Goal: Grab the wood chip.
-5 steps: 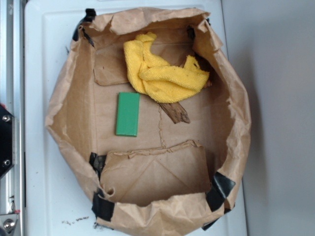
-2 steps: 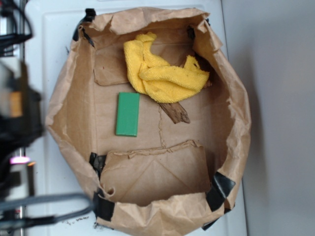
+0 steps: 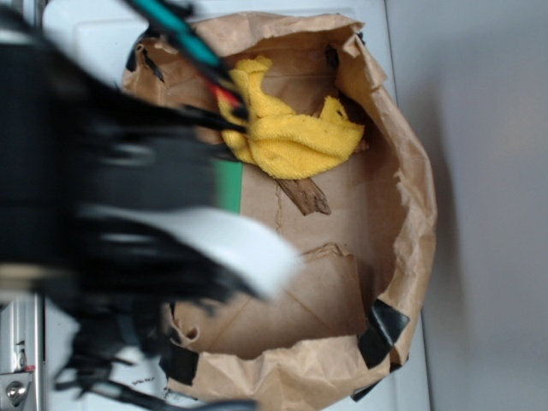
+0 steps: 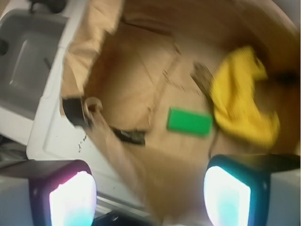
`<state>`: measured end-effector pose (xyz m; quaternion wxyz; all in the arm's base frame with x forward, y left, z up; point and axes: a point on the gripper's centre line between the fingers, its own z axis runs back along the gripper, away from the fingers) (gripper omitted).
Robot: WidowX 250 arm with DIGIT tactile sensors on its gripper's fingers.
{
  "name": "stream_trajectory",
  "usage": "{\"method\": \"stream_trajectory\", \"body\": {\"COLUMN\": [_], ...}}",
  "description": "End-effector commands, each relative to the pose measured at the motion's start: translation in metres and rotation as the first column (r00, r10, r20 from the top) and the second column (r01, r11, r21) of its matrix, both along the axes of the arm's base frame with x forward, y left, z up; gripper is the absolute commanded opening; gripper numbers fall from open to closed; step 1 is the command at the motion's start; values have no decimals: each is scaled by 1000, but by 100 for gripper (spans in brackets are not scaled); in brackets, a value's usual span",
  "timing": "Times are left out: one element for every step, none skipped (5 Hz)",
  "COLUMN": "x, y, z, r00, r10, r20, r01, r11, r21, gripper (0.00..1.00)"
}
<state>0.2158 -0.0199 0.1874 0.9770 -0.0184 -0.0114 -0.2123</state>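
Brown paper bag [image 3: 402, 214] on the white worktop [image 3: 94, 34] holds one wood chip [image 3: 305, 194], one green block [image 4: 190, 122] and one yellow towel [image 3: 295, 137]. A second ago we saw no arm; now it blurs in. Our end effector [image 4: 150, 188] is wide open, empty. The chip lies by the towel.
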Motion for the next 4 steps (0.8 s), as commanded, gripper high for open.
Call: {"method": "stream_trajectory", "body": {"x": [39,39,39,61], "y": [-11,-11,-11,11], "z": [24,24,24,-14], "r00": [1000,1000,1000,994], "r10": [-9,-9,-9,-102], "r20": [-17,-17,-17,40], "r01": [9,9,9,100], "r11": [999,999,999,993], "r21": [31,31,31,56], "gripper": [100,100,100,100]}}
